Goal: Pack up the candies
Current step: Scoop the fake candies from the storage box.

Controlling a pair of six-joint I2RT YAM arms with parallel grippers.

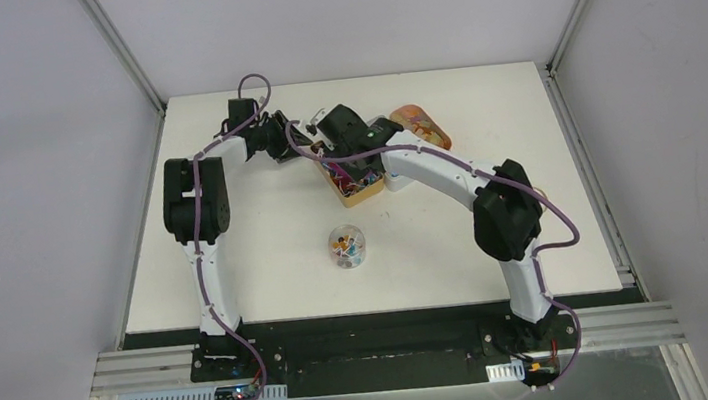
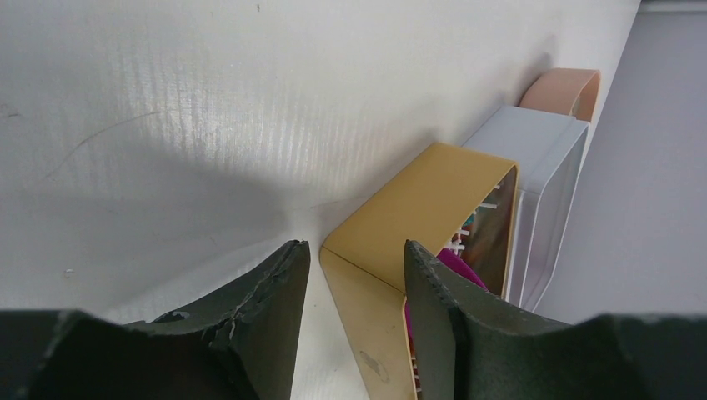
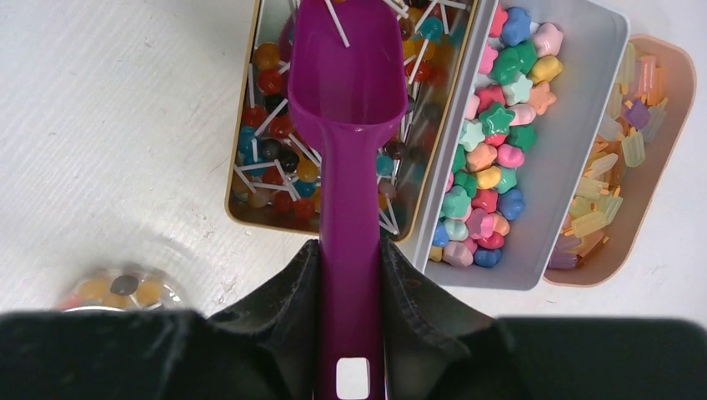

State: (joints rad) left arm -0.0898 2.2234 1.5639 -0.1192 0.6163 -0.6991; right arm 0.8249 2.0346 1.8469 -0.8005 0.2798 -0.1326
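The candies are in three side-by-side trays. Small lollipops (image 3: 267,83) on white sticks fill the yellow tray (image 3: 236,167). Star-shaped sweets (image 3: 492,142) lie in the white tray (image 3: 575,150), and pastel ones (image 3: 617,158) in the peach tray (image 3: 667,167). My right gripper (image 3: 352,250) is shut on the handle of the magenta scoop (image 3: 346,100). The scoop's bowl is over the yellow tray with a stick in it. My left gripper (image 2: 357,250) is open at the yellow tray's (image 2: 417,208) corner, both fingers outside it. A clear round container (image 1: 347,246) holds some candies.
The round container also shows at the lower left of the right wrist view (image 3: 121,287). In the top view the right gripper is over the yellow tray (image 1: 362,195) and the left beside its corner, at the back of the white table. The peach tray (image 1: 419,127) is behind the right arm.
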